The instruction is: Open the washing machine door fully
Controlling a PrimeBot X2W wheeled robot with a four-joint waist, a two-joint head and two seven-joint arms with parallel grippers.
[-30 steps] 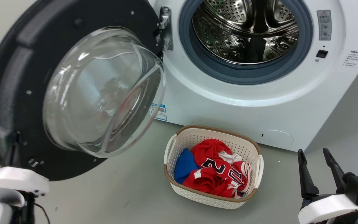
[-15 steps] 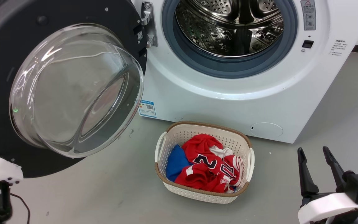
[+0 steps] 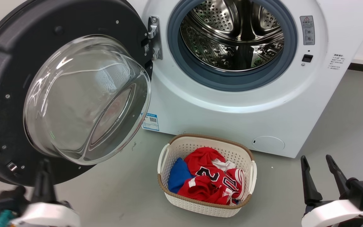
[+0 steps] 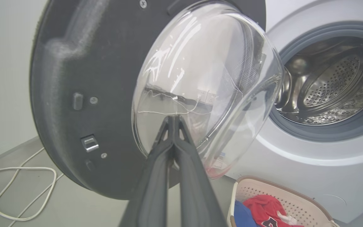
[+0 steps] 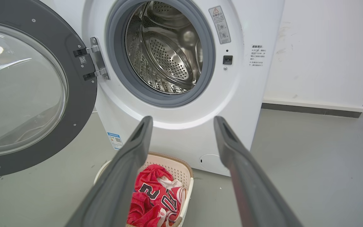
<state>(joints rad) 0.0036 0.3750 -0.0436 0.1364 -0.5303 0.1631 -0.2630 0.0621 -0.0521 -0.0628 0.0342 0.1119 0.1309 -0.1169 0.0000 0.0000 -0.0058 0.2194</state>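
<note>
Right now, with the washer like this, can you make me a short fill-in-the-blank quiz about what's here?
1. In the head view, the washing machine door hangs to the ____ of the drum.
2. The left claw is shut; the right claw is ____.
3. Beside the red jersey in the basket lies a ____ cloth.
4. The drum is ____ of laundry.
Missing words: left; open; blue; empty.

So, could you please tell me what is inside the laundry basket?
The laundry basket holds a crumpled red jersey and a blue cloth beside it; whatever lies beneath them is covered.
</note>
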